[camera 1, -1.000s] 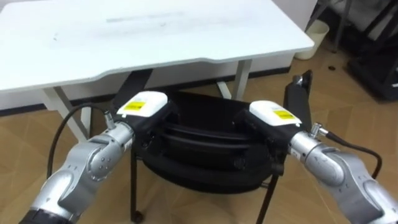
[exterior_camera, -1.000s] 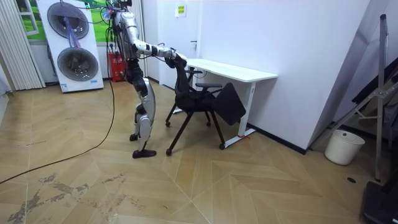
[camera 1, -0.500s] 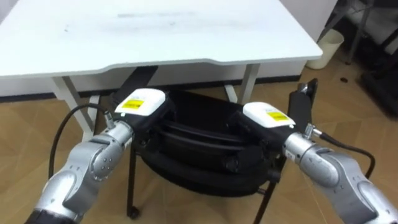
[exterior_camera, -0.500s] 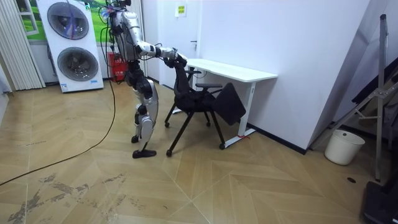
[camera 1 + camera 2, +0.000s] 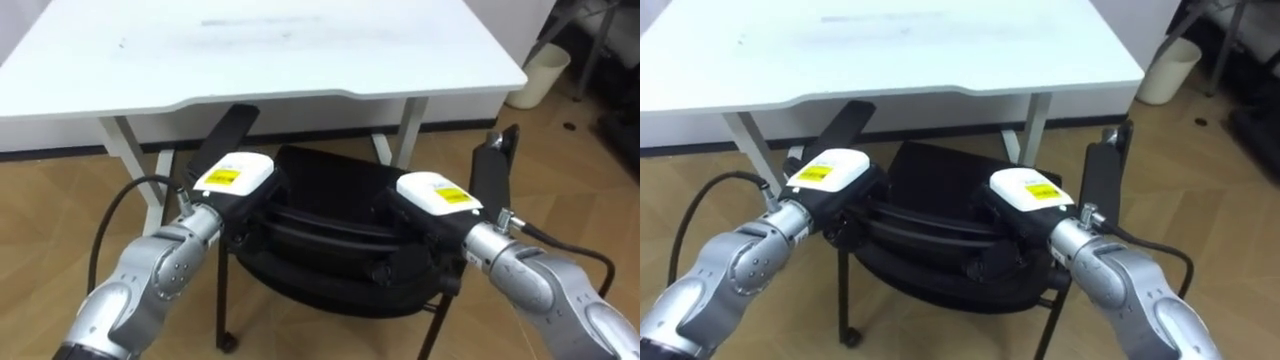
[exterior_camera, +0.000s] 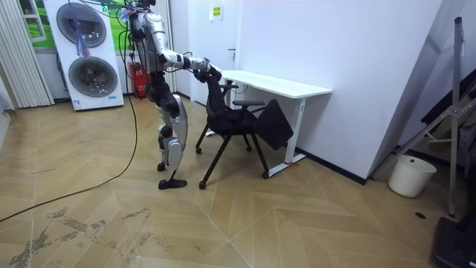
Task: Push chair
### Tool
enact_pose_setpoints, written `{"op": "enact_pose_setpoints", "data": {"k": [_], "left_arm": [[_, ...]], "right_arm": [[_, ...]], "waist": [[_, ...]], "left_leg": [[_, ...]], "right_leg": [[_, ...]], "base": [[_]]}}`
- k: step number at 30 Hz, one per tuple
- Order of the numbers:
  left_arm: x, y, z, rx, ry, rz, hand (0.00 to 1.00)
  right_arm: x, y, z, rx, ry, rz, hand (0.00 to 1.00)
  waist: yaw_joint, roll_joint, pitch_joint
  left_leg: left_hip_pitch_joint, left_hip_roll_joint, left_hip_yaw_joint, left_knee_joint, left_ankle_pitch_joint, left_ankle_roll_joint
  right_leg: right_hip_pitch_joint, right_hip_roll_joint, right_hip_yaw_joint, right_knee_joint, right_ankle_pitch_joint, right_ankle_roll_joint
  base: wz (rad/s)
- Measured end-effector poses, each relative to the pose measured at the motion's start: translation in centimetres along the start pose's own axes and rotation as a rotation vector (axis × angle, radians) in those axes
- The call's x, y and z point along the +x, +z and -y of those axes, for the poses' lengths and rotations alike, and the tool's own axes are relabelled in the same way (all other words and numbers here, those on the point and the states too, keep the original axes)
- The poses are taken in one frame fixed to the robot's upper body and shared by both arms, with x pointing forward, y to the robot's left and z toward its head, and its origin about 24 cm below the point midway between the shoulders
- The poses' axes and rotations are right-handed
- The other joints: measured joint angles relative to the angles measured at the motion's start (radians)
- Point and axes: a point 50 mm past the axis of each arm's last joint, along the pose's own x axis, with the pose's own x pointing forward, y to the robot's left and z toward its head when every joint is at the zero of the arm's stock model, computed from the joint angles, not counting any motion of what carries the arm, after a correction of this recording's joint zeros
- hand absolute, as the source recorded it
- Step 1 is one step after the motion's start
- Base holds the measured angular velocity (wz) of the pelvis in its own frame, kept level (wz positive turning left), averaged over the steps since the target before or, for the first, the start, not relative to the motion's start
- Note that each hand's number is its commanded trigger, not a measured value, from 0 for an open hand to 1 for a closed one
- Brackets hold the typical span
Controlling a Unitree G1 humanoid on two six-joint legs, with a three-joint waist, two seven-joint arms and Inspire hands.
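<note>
Hands sit on the black chair [image 5: 330,195], along the top of its backrest. The left hand [image 5: 232,178] is at the backrest's left end and the right hand [image 5: 432,195] at its right end, each with its white back turned upward and a yellow label on it. The chair lies between and just beyond the two hands. Its seat points away from them toward the white desk [image 5: 270,50], and the seat's far edge stops short of the desk's near edge in the eye views. Whether either hand's fingers are curled round the backrest or laid flat against it I cannot tell (they are dark and lost against the black frame below the palms). Just ahead of the left hand a black armrest [image 5: 231,128] slants up to the desk's edge. To the outside of the right hand a second armrest [image 5: 493,165] stands clear of the desk. Far beyond the right hand a pale waste bin [image 5: 541,74] stands on the wooden floor. In the room view the robot stands upright behind the chair, arms out to the backrest, with two stacked washing machines [image 6: 82,53] behind it.
</note>
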Motion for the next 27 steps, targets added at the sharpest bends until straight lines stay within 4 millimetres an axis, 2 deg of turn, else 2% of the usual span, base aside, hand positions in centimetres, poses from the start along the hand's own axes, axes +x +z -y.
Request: {"op": "enact_pose_setpoints", "data": {"k": [4,6,8,9,11,13,14,15,16,17,18,19,20,21,22,23,24,26,27], "left_arm": [[0.1,0.5,-0.2,-0.009,-0.002,0.009,1.0],[0.1,0.5,-0.3,-0.007,-0.002,0.012,1.0],[0.3,0.7,-0.4,-0.004,-0.012,0.011,1.0],[0.3,0.7,-0.4,-0.004,-0.014,0.01,1.0],[0.4,0.6,-0.4,0.007,-0.024,0.004,1.0],[0.3,0.5,-0.4,0.019,-0.033,-0.002,1.0],[0.3,0.5,-0.3,0.026,-0.038,-0.004,1.0],[0.3,0.5,-0.3,0.027,-0.038,-0.003,1.0],[0.3,0.4,-0.3,0.029,-0.035,-0.004,1.0],[0.2,0.3,-0.5,0.038,-0.027,-0.002,1.0],[0.1,0.3,-0.6,0.042,-0.023,-0.003,1.0],[0.0,0.2,-0.9,0.049,-0.01,0.0,1.0],[-0.1,0.1,-1.2,0.048,0.005,-0.003,0.65],[-0.1,0.0,-1.2,0.047,0.012,-0.006,0.0],[0.0,0.0,-1.5,0.046,0.027,-0.01,0.0],[0.0,0.0,-1.7,0.047,0.031,-0.012,0.0],[0.1,0.0,-1.6,0.043,0.032,-0.013,0.0],[0.2,0.3,-1.5,0.026,0.028,-0.01,0.0],[0.3,0.4,-1.5,0.02,0.029,-0.01,0.0]], "right_arm": [[-0.2,0.2,0.5,-0.035,0.01,0.003,1.0],[-0.3,0.2,0.6,-0.039,0.013,0.004,1.0],[-0.2,0.3,0.6,-0.046,0.019,0.004,1.0],[-0.2,0.3,0.6,-0.045,0.021,0.004,1.0],[-0.1,0.4,0.3,-0.035,0.03,0.007,1.0],[0.1,0.4,-0.1,-0.021,0.039,0.004,1.0],[0.2,0.3,-0.2,-0.013,0.043,0.002,1.0],[0.2,0.3,-0.3,-0.013,0.045,0.0,1.0],[0.3,0.3,-0.4,-0.013,0.042,-0.002,1.0],[0.3,0.3,-0.4,-0.008,0.032,-0.002,1.0],[0.4,0.4,-0.4,-0.008,0.028,-0.002,1.0],[0.5,0.5,-0.2,-0.007,0.013,0.003,1.0],[0.7,0.6,0.1,-0.011,0.003,0.009,1.0],[0.8,0.7,0.3,-0.016,-0.001,0.012,0.59],[0.9,0.7,0.7,-0.024,-0.009,0.014,0.07],[1.0,0.7,0.9,-0.031,-0.015,0.013,0.0],[1.0,0.7,1.0,-0.033,-0.015,0.011,0.0],[0.8,0.2,1.3,-0.033,-0.009,-0.011,0.0],[0.8,0.1,1.4,-0.027,-0.007,-0.016,0.0]], "waist": [[0.01,-0.008,-0.0021],[0.011,-0.018,-0.0026],[0.011,-0.023,-0.0024],[0.011,-0.023,-0.0021],[0.018,-0.024,-0.0005],[0.024,-0.022,0.0007],[0.039,-0.015,0.0052],[0.049,-0.016,0.0061],[0.057,-0.014,0.0083],[0.067,-0.01,0.0103],[0.069,-0.007,0.0098],[0.067,-0.004,0.0106],[0.068,-0.002,0.0107],[0.068,-0.001,0.0108],[0.063,0.001,0.0113],[0.058,0.005,0.0139],[0.058,0.007,0.0149],[0.058,0.016,0.0154],[0.065,0.013,0.0153]], "left_leg": [[0.004,-0.02,0.028,0.002,-0.012,0.024],[0.012,-0.035,0.047,0.005,-0.021,0.037],[0.018,-0.059,0.052,0.023,-0.043,0.056],[0.017,-0.062,0.053,0.029,-0.049,0.06],[0.01,-0.07,0.053,0.071,-0.09,0.073],[0.007,-0.072,0.039,0.097,-0.112,0.085],[0.008,-0.072,0.035,0.11,-0.121,0.089],[0.007,-0.075,0.028,0.112,-0.122,0.091],[0.001,-0.088,-0.016,0.112,-0.122,0.091],[-0.01,-0.107,-0.081,0.115,-0.121,0.093],[-0.02,-0.115,-0.113,0.121,-0.12,0.093],[-0.042,-0.139,-0.187,0.133,-0.12,0.093],[-0.053,-0.166,-0.259,0.133,-0.109,0.092],[-0.06,-0.177,-0.288,0.133,-0.104,0.09],[-0.07,-0.19,-0.34,0.131,-0.092,0.085],[-0.073,-0.19,-0.35,0.128,-0.082,0.08],[-0.075,-0.186,-0.346,0.128,-0.073,0.078],[-0.074,-0.146,-0.209,0.118,-0.063,0.09],[-0.068,-0.144,-0.192,0.107,-0.061,0.092]], "right_leg": [[-0.003,-0.033,0.0,0.007,0.002,0.018],[-0.004,-0.049,0.008,0.025,0.006,0.017],[0.0,-0.074,0.016,0.057,0.002,0.036],[0.001,-0.079,0.017,0.063,0.005,0.042],[-0.003,-0.091,0.026,0.094,0.008,0.055],[-0.026,-0.101,0.039,0.158,0.021,0.057],[-0.04,-0.102,0.054,0.186,0.033,0.055],[-0.044,-0.1,0.064,0.19,0.037,0.054],[-0.042,-0.087,0.075,0.174,0.046,0.052],[-0.029,-0.063,0.093,0.122,0.055,0.045],[-0.019,-0.046,0.105,0.085,0.059,0.046],[0.007,-0.012,0.126,0.011,0.063,0.048],[0.028,0.012,0.138,-0.047,0.065,0.049],[0.036,0.022,0.143,-0.07,0.066,0.051],[0.048,0.041,0.148,-0.108,0.078,0.049],[0.059,0.052,0.146,-0.129,0.082,0.044],[0.066,0.054,0.14,-0.138,0.081,0.042],[0.084,0.046,0.099,-0.148,0.057,0.044],[0.083,0.041,0.097,-0.141,0.051,0.045]], "base": [[-0.08],[-0.03],[0.0],[0.0],[0.0],[-0.06],[-0.11],[-0.09],[0.0],[0.07],[0.22],[0.37],[0.42],[0.53],[0.62],[0.63],[0.5],[0.45],[0.25]]}}
